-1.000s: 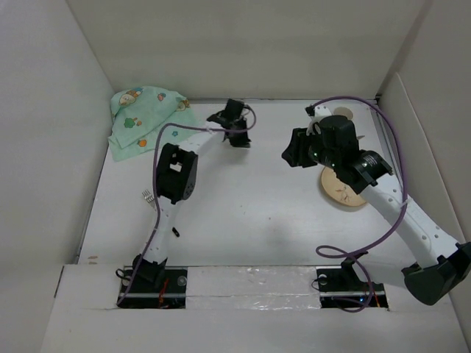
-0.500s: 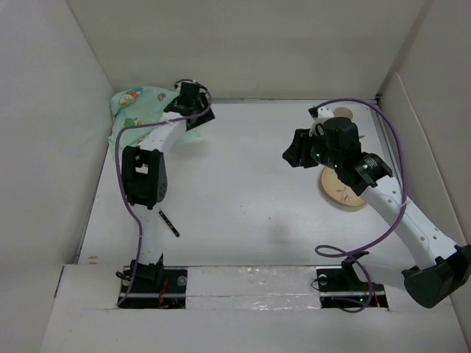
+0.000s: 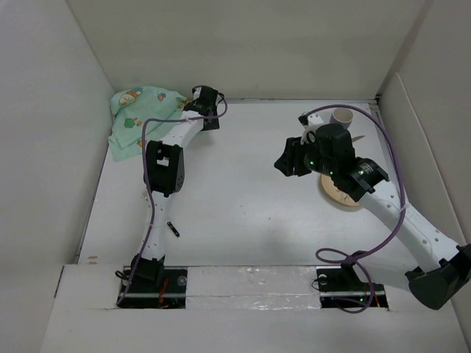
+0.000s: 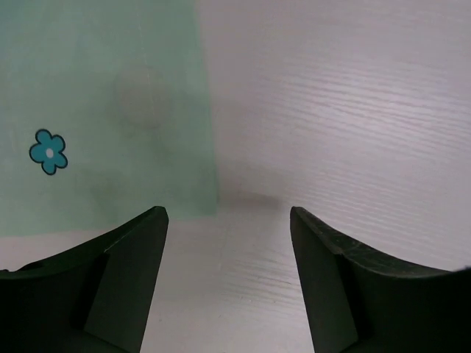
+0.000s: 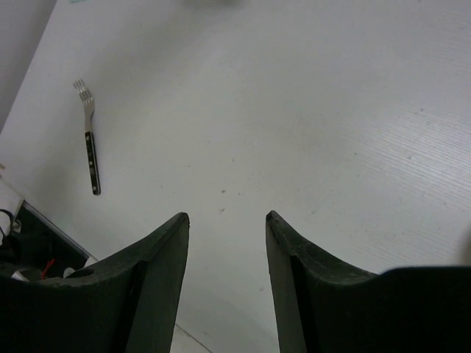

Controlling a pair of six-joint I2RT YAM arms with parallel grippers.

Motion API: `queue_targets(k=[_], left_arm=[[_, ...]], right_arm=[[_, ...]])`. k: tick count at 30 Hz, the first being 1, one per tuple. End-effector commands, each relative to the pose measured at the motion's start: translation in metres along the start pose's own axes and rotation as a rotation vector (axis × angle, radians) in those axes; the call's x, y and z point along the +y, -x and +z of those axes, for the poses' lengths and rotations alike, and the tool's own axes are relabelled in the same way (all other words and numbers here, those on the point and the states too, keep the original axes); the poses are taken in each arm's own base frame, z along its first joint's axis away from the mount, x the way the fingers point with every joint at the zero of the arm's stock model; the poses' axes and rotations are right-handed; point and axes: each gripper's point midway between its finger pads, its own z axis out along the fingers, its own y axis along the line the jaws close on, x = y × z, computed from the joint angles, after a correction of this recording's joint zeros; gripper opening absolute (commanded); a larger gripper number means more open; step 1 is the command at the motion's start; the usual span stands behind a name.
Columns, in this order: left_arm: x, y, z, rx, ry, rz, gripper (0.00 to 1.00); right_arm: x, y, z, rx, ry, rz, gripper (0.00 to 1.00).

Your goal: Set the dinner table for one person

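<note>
Dinner table (image 3: 243, 198), big and white with walls round it, fills the overhead view, and both arms are out over it. At the far-left corner lies the mint-green cloth mat (image 3: 140, 114), rumpled, cartoon print showing. The left arm is stretched right out to it, the left gripper (image 3: 207, 110) at the mat's right-hand edge. Its wrist camera gives the close look: left gripper (image 4: 228, 213) spread wide, nothing between the fingers, with the mat (image 4: 103, 110) taking the left of the picture, a small blue flower (image 4: 49, 151) printed on it, and bare white tabletop (image 4: 353, 110) on the right. The mat's straight edge runs down to just inside the left finger. Whether the fingers touch the cloth or the table I cannot tell. Over on the right half, the right gripper (image 3: 285, 160) hangs above open table, pointing toward the middle. From its wrist the right gripper (image 5: 227, 217) is also parted and carrying nothing, plain tabletop (image 5: 294, 110) below it. A fork (image 5: 90, 140) with a dark handle lies flat, well off to that view's left, tines away from the camera. Overhead, the fork (image 3: 172, 228) sits just beside the left arm's lower link. A round wooden plate (image 3: 338, 195) lies partly under the right arm, and a white cup (image 3: 342, 116) stands near the far-right corner.
</note>
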Motion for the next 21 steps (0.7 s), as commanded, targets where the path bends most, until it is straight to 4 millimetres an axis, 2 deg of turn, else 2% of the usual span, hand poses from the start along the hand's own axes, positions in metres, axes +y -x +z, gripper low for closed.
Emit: queue_targets(k=[1, 2, 3, 6, 10, 16, 18, 21], left_arm=[[0.014, 0.023, -0.005, -0.019, 0.034, 0.031, 0.65], [0.016, 0.029, -0.007, -0.029, 0.046, 0.035, 0.64], [0.02, 0.015, 0.002, 0.017, 0.073, 0.061, 0.63], [0.031, -0.001, 0.009, 0.05, 0.124, 0.104, 0.58], [0.042, -0.021, 0.017, 0.087, 0.165, 0.144, 0.56], [0.037, -0.022, 0.018, 0.098, 0.135, 0.166, 0.49], [0.035, -0.023, 0.017, 0.106, 0.12, 0.181, 0.43], [0.04, -0.029, 0.015, 0.138, 0.111, 0.18, 0.26]], right_arm=[[0.017, 0.011, -0.003, -0.038, 0.045, -0.021, 0.52], [0.016, 0.011, -0.002, -0.037, 0.037, -0.017, 0.52], [0.015, 0.011, -0.002, -0.041, 0.032, -0.019, 0.52], [0.01, 0.017, -0.004, -0.064, 0.0, -0.02, 0.52], [0.001, 0.026, -0.008, -0.082, -0.033, -0.029, 0.52], [-0.002, 0.032, -0.01, -0.088, -0.021, -0.029, 0.52], [0.0, 0.034, -0.01, -0.091, -0.014, -0.032, 0.52], [0.001, 0.036, -0.012, -0.098, -0.013, -0.033, 0.52]])
